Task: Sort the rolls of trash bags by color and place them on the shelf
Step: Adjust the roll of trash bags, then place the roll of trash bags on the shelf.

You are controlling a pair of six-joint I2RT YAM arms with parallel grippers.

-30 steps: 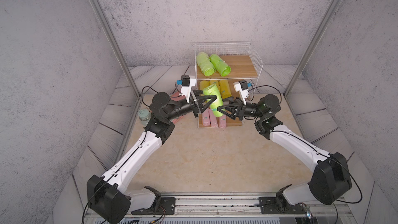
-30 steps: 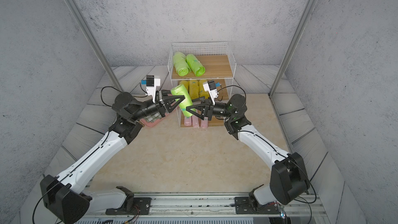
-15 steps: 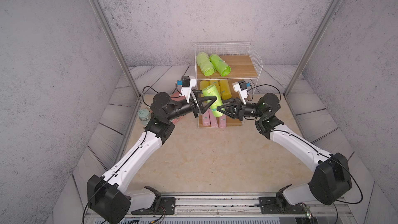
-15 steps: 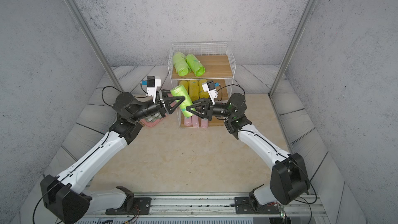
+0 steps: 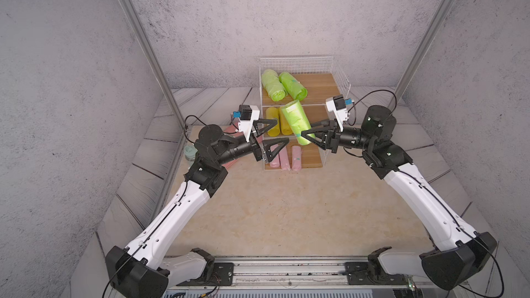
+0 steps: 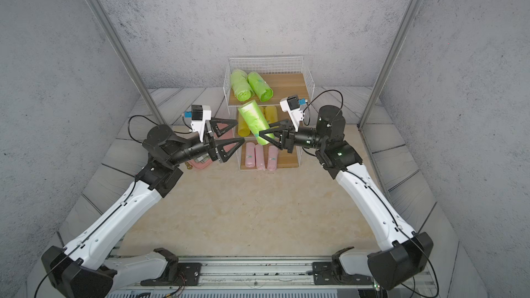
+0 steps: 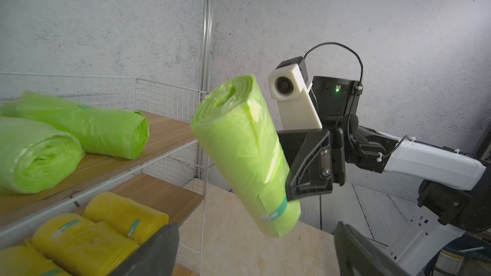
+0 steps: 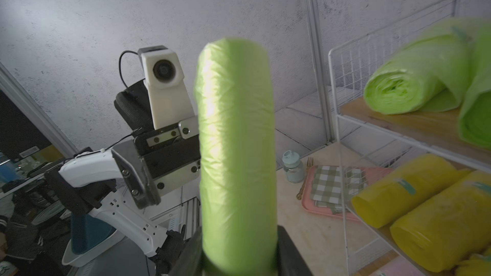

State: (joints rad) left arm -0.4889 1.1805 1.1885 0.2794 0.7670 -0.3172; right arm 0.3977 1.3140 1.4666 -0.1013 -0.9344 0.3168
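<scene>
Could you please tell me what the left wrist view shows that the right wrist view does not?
Only the left wrist view: the teal label on the held green roll, and the right arm's camera. Only the right wrist view: pink tray, checked cloth, jar, fork. Both: that roll, two green rolls on the shelf, yellow rolls beneath.

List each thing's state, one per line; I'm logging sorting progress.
Left gripper, open, empty.
Right gripper, shut on the held green roll, near its labelled end.
Held green roll, in the air before the shelf, tilted.
Two green rolls, lying on the top board.
Yellow rolls, lying on the middle board.
Pink rolls, lying on the bottom board.
Shelf, upright.
</scene>
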